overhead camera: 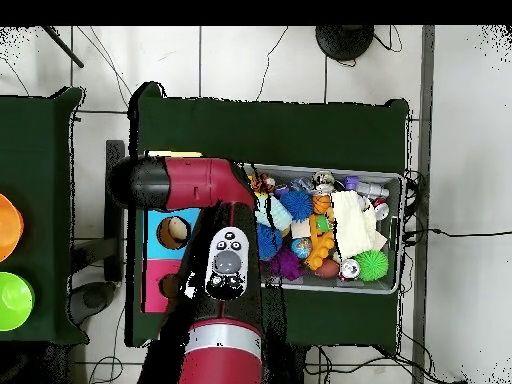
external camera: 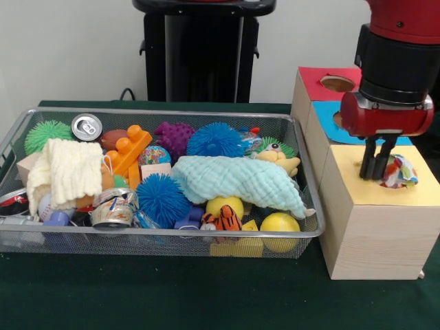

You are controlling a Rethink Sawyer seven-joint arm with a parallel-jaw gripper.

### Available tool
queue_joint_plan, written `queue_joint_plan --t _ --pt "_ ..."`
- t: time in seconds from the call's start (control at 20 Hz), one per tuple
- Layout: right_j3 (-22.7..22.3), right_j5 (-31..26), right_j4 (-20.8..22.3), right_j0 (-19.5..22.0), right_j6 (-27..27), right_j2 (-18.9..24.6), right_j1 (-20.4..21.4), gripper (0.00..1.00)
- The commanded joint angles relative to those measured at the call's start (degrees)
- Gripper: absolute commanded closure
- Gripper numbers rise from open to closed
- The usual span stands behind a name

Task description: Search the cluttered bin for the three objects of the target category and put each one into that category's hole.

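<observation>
The wire-mesh bin is full of toys and cloths; it also shows in the overhead view. The yellow-topped box stands to its right. My gripper hangs over the yellow top, shut beside a polka-dot wrapper that bulges out to the right of the fingers, right at the surface. The wrapper hides the hole. A second bit of dotted wrapper seems to lie at the bin's back, by a spiky blue ball. In the overhead view the arm covers the gripper and the yellow box.
The blue-topped box and red-topped box stand behind the yellow one. In the bin lie cans, another spiky blue ball, a pale blue cloth and a cream cloth.
</observation>
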State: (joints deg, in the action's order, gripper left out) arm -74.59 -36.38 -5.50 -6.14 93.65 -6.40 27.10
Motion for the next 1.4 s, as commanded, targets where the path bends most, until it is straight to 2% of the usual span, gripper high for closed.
queue_joint_plan --t 0.05,1.4 --pt "-5.86 1.21 0.04 -1.72 11.57 1.87 -0.23 1.00" --pt "-8.51 6.16 -1.22 -2.09 12.74 2.23 -0.64 1.00"
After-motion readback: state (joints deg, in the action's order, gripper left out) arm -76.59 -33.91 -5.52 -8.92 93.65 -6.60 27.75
